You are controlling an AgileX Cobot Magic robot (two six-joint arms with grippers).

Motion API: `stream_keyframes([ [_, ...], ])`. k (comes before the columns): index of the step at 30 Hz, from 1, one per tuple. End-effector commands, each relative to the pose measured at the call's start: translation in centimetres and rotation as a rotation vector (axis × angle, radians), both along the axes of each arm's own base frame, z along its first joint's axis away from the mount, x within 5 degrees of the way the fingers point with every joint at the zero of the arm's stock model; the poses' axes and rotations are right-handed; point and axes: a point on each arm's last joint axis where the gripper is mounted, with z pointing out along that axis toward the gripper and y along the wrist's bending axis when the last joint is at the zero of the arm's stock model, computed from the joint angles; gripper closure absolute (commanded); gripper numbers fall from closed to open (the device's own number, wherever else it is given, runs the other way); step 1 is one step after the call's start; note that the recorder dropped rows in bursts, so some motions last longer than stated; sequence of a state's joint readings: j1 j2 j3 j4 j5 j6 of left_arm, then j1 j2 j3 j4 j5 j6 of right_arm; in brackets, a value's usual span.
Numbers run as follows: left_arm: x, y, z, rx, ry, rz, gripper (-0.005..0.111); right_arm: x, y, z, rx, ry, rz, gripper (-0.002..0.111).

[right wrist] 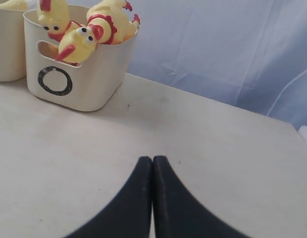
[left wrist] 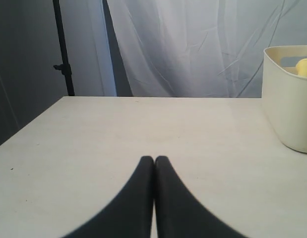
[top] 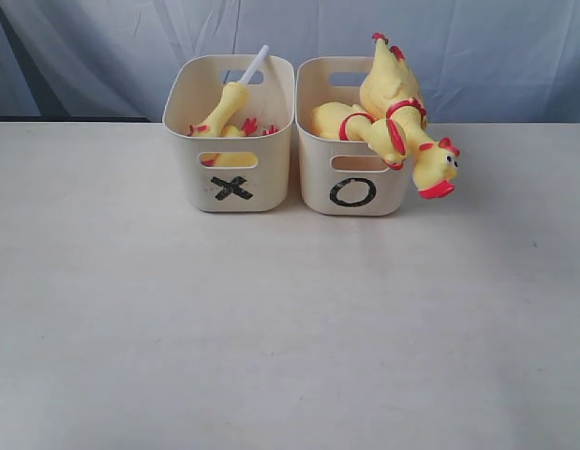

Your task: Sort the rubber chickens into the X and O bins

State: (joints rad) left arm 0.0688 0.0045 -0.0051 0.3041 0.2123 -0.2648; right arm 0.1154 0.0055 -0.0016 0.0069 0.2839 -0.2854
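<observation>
We see two whole chickens (top: 394, 112) piled in the O bin (top: 318, 178), one head hanging over its front rim. The broken pieces (top: 226, 111) lie in the X bin (top: 200, 183) beside it, near the table's (top: 271, 337) far edge. The rubber looks soft and light, so the neck seems best to pinch. The left gripper (left wrist: 154, 166) and right gripper (right wrist: 152, 166) are closed and empty. Only the bin walls stand in the way.

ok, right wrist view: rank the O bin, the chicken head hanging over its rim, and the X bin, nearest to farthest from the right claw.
From the right claw, which is shut:
1. O bin, straight across the bare table, O mark facing this way.
2. chicken head, hanging over that bin's rim; too close to call against 1.
3. X bin, beyond the O bin, at the frame edge.
</observation>
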Motion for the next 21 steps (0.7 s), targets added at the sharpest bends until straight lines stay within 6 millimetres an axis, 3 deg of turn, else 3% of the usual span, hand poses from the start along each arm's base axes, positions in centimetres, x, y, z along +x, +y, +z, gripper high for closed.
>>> stream_keyframes([
  [1,-0.02,-0.03,-0.19,-0.02,0.002,-0.002,0.106,-0.05,-0.02,-0.11,0.191,0.028,-0.044,0.109],
  [21,-0.02,-0.04,-0.19,-0.023,0.002,-0.002,0.106,-0.06,-0.02,-0.18,0.214,0.039,-0.049,0.109],
])
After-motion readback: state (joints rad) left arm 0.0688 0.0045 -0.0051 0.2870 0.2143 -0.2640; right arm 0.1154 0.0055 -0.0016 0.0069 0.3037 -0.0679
